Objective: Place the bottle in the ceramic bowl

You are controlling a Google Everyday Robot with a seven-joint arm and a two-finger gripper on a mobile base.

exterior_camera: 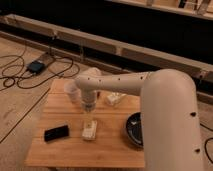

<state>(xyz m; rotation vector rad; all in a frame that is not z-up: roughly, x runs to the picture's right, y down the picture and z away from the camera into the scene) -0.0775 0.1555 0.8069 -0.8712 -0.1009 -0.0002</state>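
The bottle (90, 129) is small and cream-coloured and lies on the wooden table (65, 150) near its middle. My gripper (89, 114) points down just above the bottle's far end, at the tip of the white arm that reaches in from the right. The dark glossy ceramic bowl (133, 129) sits at the table's right edge, partly hidden by my arm. The bowl is to the right of the bottle, about a hand-length away.
A black flat object (56, 132) lies at the front left of the table. A white cup (71, 90) stands at the back left, behind my wrist. A pale block (116, 99) lies at the back. Cables and a box (35, 66) are on the floor to the left.
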